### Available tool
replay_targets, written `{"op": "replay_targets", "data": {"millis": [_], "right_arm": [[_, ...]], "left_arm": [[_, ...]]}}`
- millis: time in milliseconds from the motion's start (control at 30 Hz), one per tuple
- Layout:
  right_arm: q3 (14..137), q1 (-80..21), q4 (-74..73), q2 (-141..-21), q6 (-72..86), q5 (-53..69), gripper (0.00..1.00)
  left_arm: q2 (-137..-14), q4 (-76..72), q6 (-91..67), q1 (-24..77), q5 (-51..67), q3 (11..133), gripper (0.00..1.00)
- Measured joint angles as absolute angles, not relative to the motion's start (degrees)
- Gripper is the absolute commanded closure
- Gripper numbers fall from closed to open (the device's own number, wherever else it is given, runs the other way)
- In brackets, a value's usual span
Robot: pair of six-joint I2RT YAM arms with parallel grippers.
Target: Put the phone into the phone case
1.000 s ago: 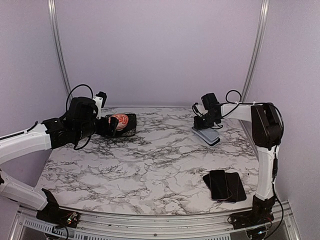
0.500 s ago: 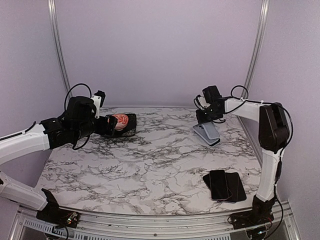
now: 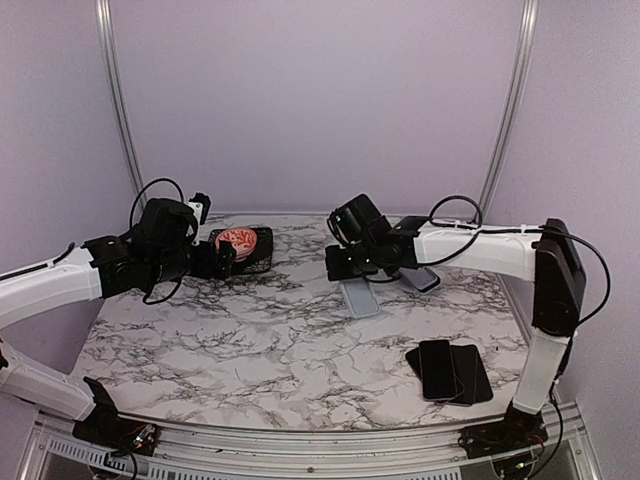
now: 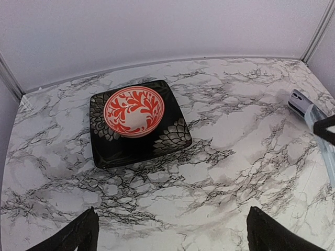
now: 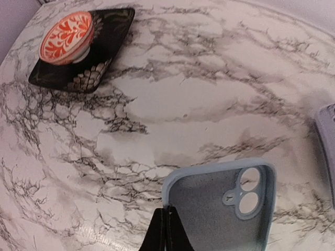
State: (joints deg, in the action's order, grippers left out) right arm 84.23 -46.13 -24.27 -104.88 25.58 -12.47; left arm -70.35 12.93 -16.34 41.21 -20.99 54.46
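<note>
Hovering open by the bowl (image 3: 238, 241), the left gripper (image 3: 222, 256) waits. At mid-table the right gripper (image 3: 352, 272) pinches the blue case (image 3: 359, 297)'s edge, positioning it. Next, probably fetch a phone (image 3: 438, 368) from near right.

A red-patterned bowl (image 4: 133, 111) is sitting on a black square plate (image 4: 137, 141) at about ten o'clock on the marble table (image 4: 225, 125). A phone (image 4: 300, 102) (partly cut off) is lying at three o'clock. Two dark fingertips (image 4: 73, 236) are flanking the bottom edge, apart.
</note>
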Motion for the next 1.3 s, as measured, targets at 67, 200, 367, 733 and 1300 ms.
{"op": "replay_targets", "data": {"millis": [67, 200, 367, 733, 1300], "right_arm": [[83.5, -49.3, -24.8, -108.0, 29.5, -11.9, 1.00], [83.5, -53.5, -27.1, -113.1, 35.9, -10.7, 1.00], [83.6, -55.7, -27.5, -116.6, 41.2, -7.7, 0.99], [90.4, -55.7, -32.8, -118.7, 40.3, -8.3, 0.02], [56.7, -49.4, -59.3, -90.6, 44.8, -13.0, 0.07]], "left_arm": [[-70.4, 13.6, -16.8, 41.2, -20.4, 54.5, 0.01], [-70.4, 14.0, -17.5, 41.2, -19.6, 54.5, 0.01], [-70.4, 14.7, -17.8, 41.2, -18.5, 54.5, 0.01], [-70.4, 14.9, -17.8, 41.2, -18.0, 54.5, 0.01], [-71.0, 15.3, -18.1, 41.2, -14.8, 54.5, 0.01]]}}
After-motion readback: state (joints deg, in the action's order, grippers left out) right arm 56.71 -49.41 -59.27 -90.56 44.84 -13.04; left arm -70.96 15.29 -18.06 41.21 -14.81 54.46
